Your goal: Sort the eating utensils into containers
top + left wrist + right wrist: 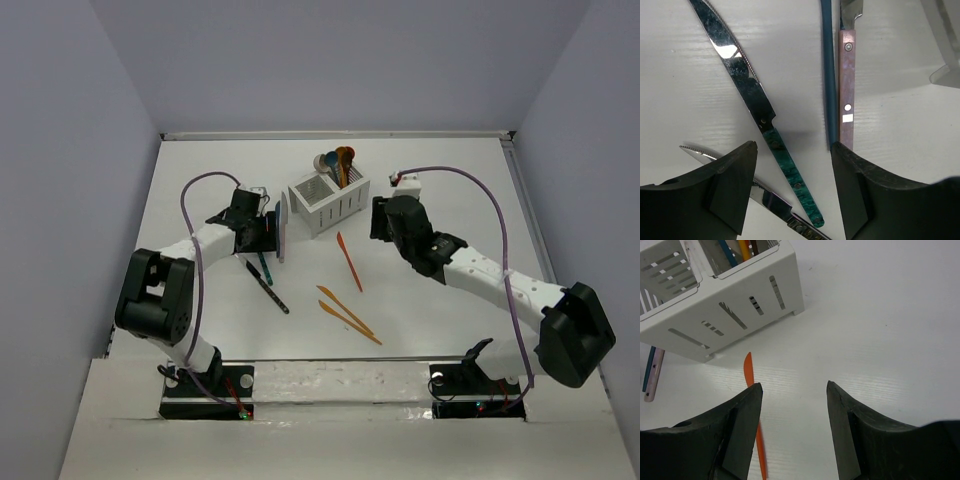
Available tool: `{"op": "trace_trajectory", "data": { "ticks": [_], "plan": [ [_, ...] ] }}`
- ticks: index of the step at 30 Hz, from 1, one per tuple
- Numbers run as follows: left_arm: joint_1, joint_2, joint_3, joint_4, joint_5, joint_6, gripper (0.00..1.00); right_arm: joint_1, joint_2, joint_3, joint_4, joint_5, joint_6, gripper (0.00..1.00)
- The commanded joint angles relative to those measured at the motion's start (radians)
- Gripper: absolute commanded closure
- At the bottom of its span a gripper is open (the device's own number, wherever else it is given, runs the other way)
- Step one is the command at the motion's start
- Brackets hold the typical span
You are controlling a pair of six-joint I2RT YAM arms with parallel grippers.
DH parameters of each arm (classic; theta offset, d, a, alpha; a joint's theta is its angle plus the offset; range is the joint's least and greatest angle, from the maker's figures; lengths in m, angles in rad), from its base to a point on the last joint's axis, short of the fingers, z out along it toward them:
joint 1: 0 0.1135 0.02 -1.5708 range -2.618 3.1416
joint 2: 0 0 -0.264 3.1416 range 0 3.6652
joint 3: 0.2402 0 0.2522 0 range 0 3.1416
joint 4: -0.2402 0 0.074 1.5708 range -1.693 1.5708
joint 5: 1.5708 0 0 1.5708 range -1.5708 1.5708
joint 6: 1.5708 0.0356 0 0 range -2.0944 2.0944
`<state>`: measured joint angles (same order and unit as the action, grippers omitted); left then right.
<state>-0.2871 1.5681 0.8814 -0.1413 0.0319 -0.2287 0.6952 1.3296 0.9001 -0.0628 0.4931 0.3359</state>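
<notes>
From where I stand, the left arm is bent with its elbow low at the near left and its forearm stretched toward the middle. The left gripper [794, 150] points down at the table [440, 190], its jaws apart and holding nothing. Four utensils lie around it. The teal-handled knife [760, 112] and the black-handled knife [270, 292] lie side by side on a near-to-far slant, the teal handle between the jaws. One blue piece [829, 75] and one purple-handled piece [846, 85] lie together just beside the right finger, running straight from near to far along the left side of the caddy. There is one white caddy [335, 212] with two compartments, set at an angle. A bunch of spoons [338, 160] stands upright in its far right compartment, bowls up in blue, beige and orange, but I cannot count them exactly. Three orange utensils lie on the table on the near side of the caddy. One orange knife [349, 262] points its tip at the caddy, and two longer orange pieces [345, 311] [352, 324] lie almost parallel on a diagonal. The right arm reaches in from the near right. The right gripper [792, 387] hangs partly open and unloaded just right of the caddy, with the orange knife passing beside its left finger.
</notes>
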Motion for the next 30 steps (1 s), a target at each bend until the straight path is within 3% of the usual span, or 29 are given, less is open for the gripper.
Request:
{"op": "trace_trajectory", "data": {
  "ticks": [1, 8, 20, 30],
  "plan": [
    [-0.007, 0.036, 0.014, -0.047, -0.021, -0.006, 0.29, 0.007, -0.05, -0.015, -0.005, 0.044, -0.006, 0.4],
    [-0.027, 0.066, 0.03, -0.063, -0.084, 0.0, 0.32, 0.007, -0.076, -0.036, -0.011, 0.07, -0.012, 0.4],
    [-0.038, 0.118, 0.053, -0.061, -0.064, -0.05, 0.55, 0.007, -0.124, -0.069, -0.011, 0.111, -0.014, 0.4],
    [-0.032, 0.154, 0.082, -0.037, -0.067, -0.024, 0.89, 0.007, -0.211, -0.104, -0.009, 0.148, -0.02, 0.39]
  ]
}}
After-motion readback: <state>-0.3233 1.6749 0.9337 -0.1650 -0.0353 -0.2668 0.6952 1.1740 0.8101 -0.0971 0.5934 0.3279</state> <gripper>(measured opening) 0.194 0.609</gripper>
